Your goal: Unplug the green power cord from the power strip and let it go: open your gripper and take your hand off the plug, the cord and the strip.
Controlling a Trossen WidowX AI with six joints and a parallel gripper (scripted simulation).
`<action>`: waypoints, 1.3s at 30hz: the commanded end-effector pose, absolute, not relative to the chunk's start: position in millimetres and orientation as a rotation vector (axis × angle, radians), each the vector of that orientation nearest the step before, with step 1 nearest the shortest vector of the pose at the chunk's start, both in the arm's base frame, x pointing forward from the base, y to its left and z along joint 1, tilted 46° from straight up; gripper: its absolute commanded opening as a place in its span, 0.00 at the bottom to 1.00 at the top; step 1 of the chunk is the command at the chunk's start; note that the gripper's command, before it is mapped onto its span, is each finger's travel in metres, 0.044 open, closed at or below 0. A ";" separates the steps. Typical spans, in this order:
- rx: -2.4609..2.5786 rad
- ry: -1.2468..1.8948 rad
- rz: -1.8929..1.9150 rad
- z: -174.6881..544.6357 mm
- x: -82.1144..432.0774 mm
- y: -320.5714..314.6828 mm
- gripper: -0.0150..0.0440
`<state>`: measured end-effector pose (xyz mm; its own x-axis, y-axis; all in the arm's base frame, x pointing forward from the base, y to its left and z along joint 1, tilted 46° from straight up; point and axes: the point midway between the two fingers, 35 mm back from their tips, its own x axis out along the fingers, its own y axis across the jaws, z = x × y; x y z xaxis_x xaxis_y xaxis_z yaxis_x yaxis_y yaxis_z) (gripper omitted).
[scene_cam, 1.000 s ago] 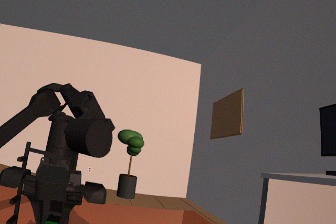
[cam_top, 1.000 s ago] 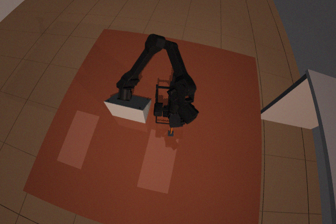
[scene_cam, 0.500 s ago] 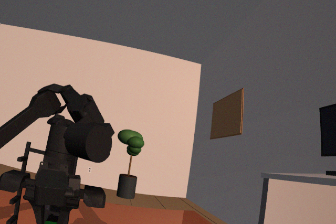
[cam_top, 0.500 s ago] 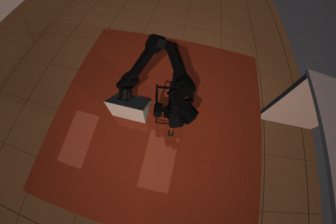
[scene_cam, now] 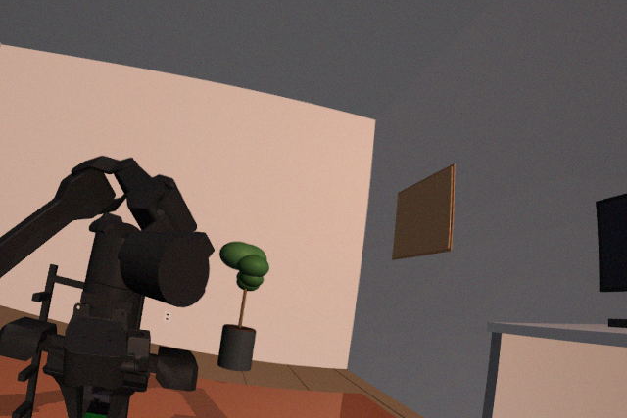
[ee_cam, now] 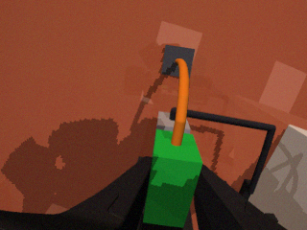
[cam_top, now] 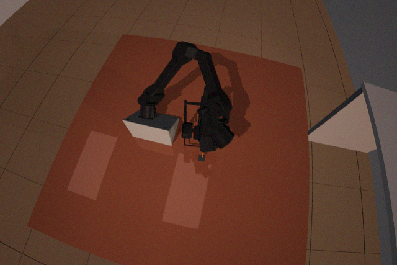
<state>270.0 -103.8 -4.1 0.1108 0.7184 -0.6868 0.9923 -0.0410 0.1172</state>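
The green plug (ee_cam: 175, 165) fills the space between my fingertips in the wrist view; a sliver of green (scene_cam: 95, 415) shows at the bottom edge of the exterior view. My gripper (ee_cam: 173, 167) (scene_cam: 96, 395) is shut on the plug, one black finger against each side. An orange cord (ee_cam: 182, 98) (cam_top: 203, 154) runs from the plug's end to a small dark grey block (ee_cam: 170, 64) (cam_top: 201, 158). A light grey piece (ee_cam: 165, 117) shows just beyond the plug; it may be part of the power strip. The rest of the strip is hidden, and I cannot tell whether the plug is seated.
A thin black frame (cam_top: 185, 113) (ee_cam: 230, 119) (scene_cam: 46, 297) stands close beside my gripper. The white box (cam_top: 150, 133) (ee_cam: 283, 177) under the arm's base is on the same side. All stand on a red mat (cam_top: 253, 185). A potted plant (scene_cam: 236, 348) and a desk (scene_cam: 556, 378) are farther off.
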 end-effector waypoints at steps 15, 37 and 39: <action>1.806 1.642 -0.627 -27.0 273.3 -134.0 0.25; 1.803 1.642 -0.623 -31.4 274.0 -138.2 0.53; 1.803 1.642 -0.623 -31.4 274.0 -138.2 0.53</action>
